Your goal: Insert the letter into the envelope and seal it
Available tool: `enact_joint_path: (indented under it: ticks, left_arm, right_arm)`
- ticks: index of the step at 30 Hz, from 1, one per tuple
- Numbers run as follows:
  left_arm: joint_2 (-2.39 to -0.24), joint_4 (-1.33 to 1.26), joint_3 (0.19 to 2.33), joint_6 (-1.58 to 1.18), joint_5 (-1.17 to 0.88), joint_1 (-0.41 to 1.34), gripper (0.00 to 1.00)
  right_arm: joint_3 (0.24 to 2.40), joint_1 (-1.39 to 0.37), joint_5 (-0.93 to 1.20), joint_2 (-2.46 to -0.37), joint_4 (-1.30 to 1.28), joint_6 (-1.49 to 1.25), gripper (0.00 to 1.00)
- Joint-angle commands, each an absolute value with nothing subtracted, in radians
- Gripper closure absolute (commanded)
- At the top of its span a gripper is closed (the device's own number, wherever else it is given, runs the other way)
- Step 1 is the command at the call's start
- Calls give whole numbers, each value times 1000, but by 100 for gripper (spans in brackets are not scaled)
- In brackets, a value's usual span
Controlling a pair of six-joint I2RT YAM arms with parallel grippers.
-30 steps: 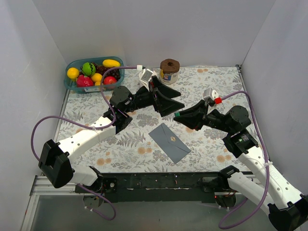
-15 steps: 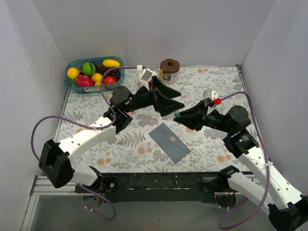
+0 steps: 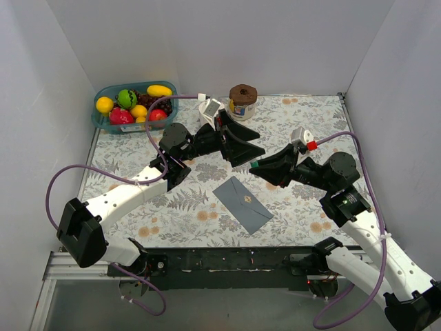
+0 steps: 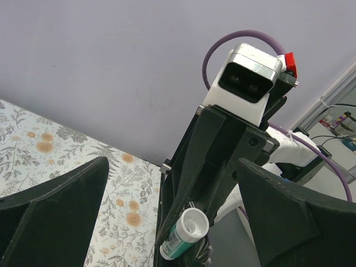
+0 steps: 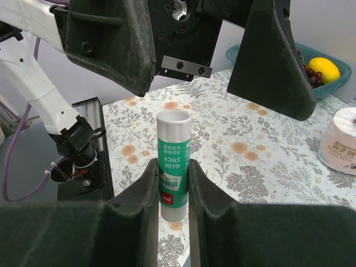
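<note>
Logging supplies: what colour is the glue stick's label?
Green with white text on the glue stick, clearest in the right wrist view.

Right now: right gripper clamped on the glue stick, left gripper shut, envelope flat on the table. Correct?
Not quite. The left gripper is open, not shut: the right wrist view shows its fingers spread wide. The right gripper does clamp the glue stick, and the envelope lies flat on the table.

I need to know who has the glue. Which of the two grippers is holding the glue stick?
The right gripper: it is shut on the green-and-white glue stick, while the left gripper stands wide open and empty.
</note>
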State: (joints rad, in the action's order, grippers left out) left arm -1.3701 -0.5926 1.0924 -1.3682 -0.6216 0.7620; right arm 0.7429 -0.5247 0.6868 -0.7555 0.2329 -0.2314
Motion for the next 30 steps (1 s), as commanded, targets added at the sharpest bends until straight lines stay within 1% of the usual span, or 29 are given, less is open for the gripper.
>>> enact_joint_path:
  ticks: [1,30]
  left_arm:
    - [-1364,-598,1109,-1361,-630,761,2]
    - [-1362,-601,1097,-1358,-603,761,2]
  right_arm:
    - [749,-523,675,-736,249,-219,99]
    - [755,-522,661,-726,233,-209,99]
